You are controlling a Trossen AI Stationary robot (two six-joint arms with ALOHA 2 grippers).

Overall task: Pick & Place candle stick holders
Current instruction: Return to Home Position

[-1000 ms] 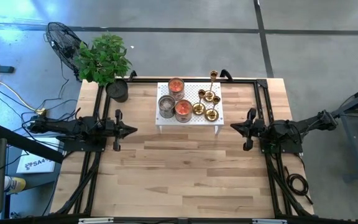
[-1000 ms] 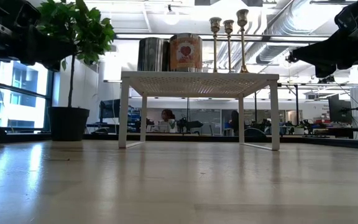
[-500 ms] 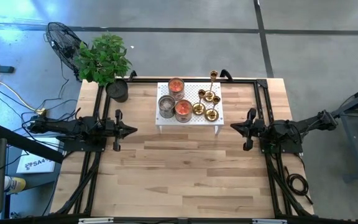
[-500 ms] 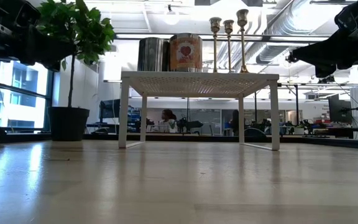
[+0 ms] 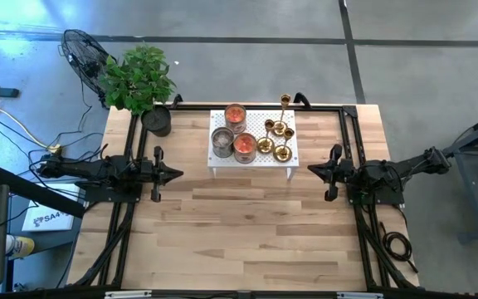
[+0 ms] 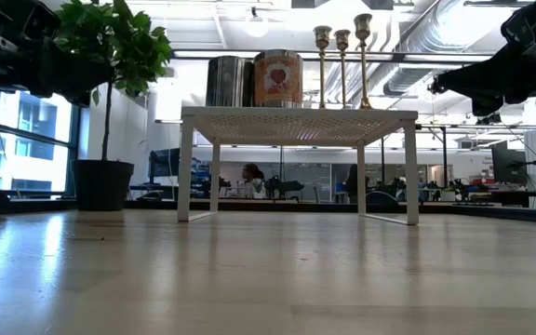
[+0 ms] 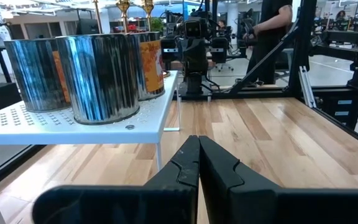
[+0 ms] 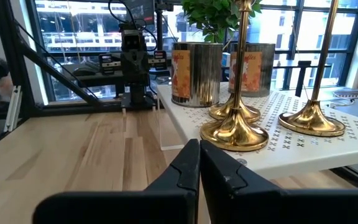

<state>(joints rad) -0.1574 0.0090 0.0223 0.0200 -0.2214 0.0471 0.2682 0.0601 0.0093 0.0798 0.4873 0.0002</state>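
Several gold candle stick holders (image 5: 276,137) stand on their round bases on the right part of a small white perforated stand (image 5: 252,162) at the table's far middle. Their cups show in the low view (image 6: 341,39) and their flared bases in the right wrist view (image 8: 234,134). My left gripper (image 5: 179,174) is shut and points level from the table's left side, short of the stand (image 7: 199,138). My right gripper (image 5: 310,169) is shut and points level from the right side, near the stand's right end (image 8: 199,142). Neither touches anything.
Two metal tins with orange-red tops (image 5: 235,116) and a grey metal tin (image 5: 221,143) share the stand's left part. A potted plant (image 5: 139,79) stands at the far left corner. Black frame rails (image 5: 351,141) line the table sides. Bare wood (image 5: 239,237) lies nearer. A person (image 7: 275,31) stands beyond the table.
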